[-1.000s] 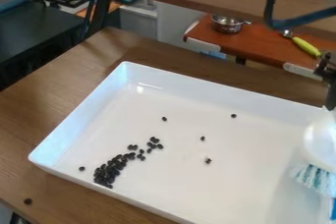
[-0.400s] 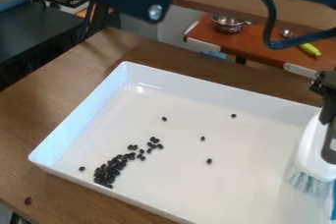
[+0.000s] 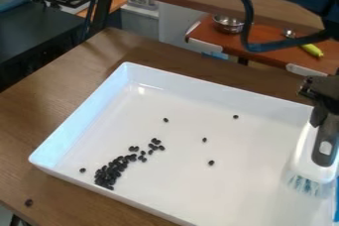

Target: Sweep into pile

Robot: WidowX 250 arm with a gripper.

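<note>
The gripper (image 3: 320, 107) is clamped on the handle of the brush (image 3: 306, 155) at the right of the view, with the bristles (image 3: 303, 185) hanging low over the tray (image 3: 222, 197). Whether they touch its floor, the camera view does not make plain.

Most of the dark beans (image 3: 110, 171) sit in a heap toward the tray's lower left, with a loose trail running up and right from it. 4 strays are scattered across the middle and far part, and 1 more lies just left of the heap. Another stray bean (image 3: 28, 202) rests outside, on the table (image 3: 66, 91).

The job looks well along, yet the last strays are the awkward ones. They lie well apart, so a single straight stroke probably gathers only 1 or 2 and slides past the rest. If the bristles ride too high, they skim over beans this small; if they press too hard, they may bend and flick a bean away — perhaps over the low wall. A stroke carried too far could plough into the heap and spread it along the near wall. The brush could also twist in the grip if its head catches the tray's right wall — a slow, shallow start seems wisest.
</note>
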